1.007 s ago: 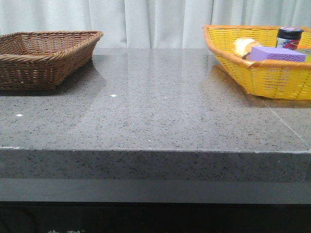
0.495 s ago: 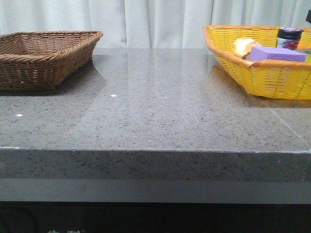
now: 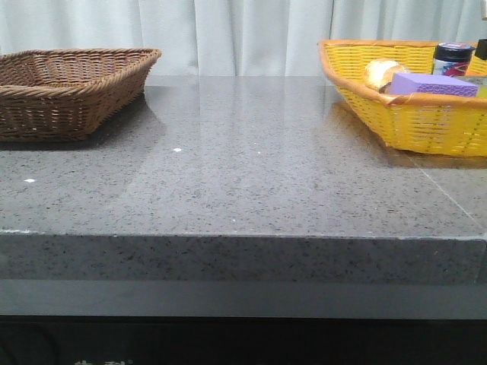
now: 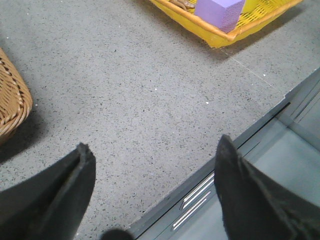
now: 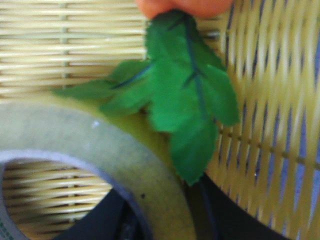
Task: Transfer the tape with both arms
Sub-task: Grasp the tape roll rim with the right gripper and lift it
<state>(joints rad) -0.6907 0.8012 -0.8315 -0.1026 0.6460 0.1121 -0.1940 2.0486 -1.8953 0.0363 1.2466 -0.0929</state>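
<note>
Two spread left gripper (image 4: pixel 152 160) fingers above bare table (image 4: pixel 130 95) edge.

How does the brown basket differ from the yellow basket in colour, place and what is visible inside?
The brown basket is dark woven wicker; the yellow basket is bright yellow with an orange rim. The brown one stands at the table's far left, the yellow one at the far right. No contents show above the brown basket's rim, while the yellow one holds a purple sponge block, a dark-lidded jar and more. Both are woven, shallow and rest on the grey table.
</note>
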